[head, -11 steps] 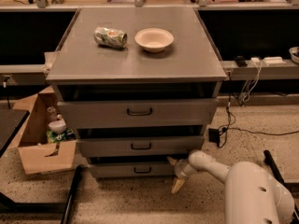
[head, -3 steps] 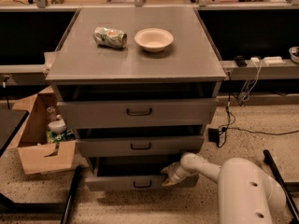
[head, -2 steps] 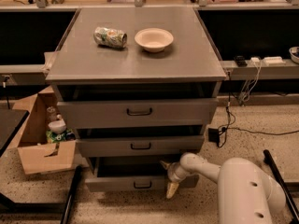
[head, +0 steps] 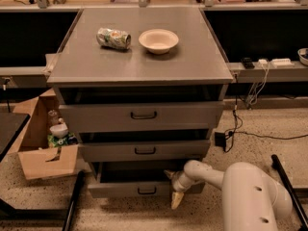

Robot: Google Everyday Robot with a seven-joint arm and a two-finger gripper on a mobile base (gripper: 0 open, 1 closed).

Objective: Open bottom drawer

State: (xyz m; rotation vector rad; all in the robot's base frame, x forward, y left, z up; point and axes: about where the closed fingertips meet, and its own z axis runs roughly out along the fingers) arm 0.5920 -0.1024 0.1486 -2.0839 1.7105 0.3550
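While bottom drawer (head: 120, 189) sits ajar, gripper (head: 173, 187) hangs before it.

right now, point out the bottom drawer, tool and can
bottom drawer (head: 115, 189), camera view, front panel left of handle
tool (head: 173, 186), camera view, between fingertips, at bottom drawer's right front
can (head: 113, 38), camera view, middle of its side

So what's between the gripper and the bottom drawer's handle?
Just bare grey panel of the bottom drawer: the gripper is by the front's right end, the handle at its centre, nothing between them in the camera view.
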